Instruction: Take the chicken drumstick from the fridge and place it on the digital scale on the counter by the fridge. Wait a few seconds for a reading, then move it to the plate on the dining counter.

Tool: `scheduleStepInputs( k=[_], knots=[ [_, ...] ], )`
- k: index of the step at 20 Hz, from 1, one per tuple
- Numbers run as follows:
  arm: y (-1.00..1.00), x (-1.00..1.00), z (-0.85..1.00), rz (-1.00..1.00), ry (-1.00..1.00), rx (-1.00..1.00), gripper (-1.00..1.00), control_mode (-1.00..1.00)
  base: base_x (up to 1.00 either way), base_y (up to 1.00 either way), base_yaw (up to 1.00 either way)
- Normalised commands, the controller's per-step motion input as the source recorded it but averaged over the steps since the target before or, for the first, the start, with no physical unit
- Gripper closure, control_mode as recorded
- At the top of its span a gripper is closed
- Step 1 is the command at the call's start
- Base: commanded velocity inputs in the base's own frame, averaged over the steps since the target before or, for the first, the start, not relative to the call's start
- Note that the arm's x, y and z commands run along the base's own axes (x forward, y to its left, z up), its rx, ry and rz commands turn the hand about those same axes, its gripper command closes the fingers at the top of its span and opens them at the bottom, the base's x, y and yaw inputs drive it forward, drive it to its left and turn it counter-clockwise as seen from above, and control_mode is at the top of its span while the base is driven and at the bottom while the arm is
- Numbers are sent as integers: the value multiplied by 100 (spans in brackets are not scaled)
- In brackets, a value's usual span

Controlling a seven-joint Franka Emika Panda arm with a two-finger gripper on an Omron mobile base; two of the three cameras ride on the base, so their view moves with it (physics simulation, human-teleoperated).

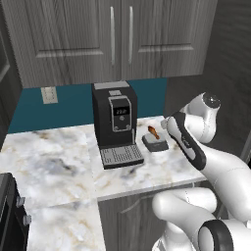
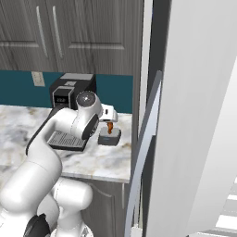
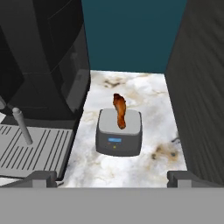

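The fridge [image 2: 194, 115] fills the right half of the right base view, its grey door edge standing open toward the camera. The marble counter [image 1: 54, 152] runs left from it below dark wood cabinets [image 1: 112, 34] and a teal back wall. The white arm bends up from the base and folds forward at the elbow, its wrist reaching in over the counter's right end, level with the coffee machine's lower half. The gripper [image 3: 111, 177] hangs back from the scale with its jaws spread wide and nothing between them; the two dark fingertips [image 3: 41, 177] sit far apart at the bottom of the hand view.

The black coffee machine [image 1: 115, 122] stands at the counter's back edge, its drip tray toward the front. Just right of it, near the counter's right end by the fridge, sits the digital scale [image 3: 119, 133], and the chicken drumstick [image 3: 119, 110] lies on its top.

The hand view shows the scale's small lit display on its front face. The left base view shows an outlet [image 1: 49, 94] on the teal wall.
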Motion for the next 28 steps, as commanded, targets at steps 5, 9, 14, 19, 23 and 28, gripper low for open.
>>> scheduleStepInputs(
  k=[5, 9, 14, 19, 23, 28],
  knots=[
    [0, 0, 0, 0, 0, 0, -100, -100, 0, 0, 0],
    [0, 0, 0, 0, 0, 0, -100, -100, 0, 0, 0],
    [0, 0, 0, 0, 0, 0, -100, -100, 0, 0, 0],
    [0, 0, 0, 0, 0, 0, -100, -100, 0, 0, 0],
    [0, 0, 0, 0, 0, 0, -100, -100, 0, 0, 0],
    [0, 0, 0, 0, 0, 0, -100, -100, 0, 0, 0]
  ],
)
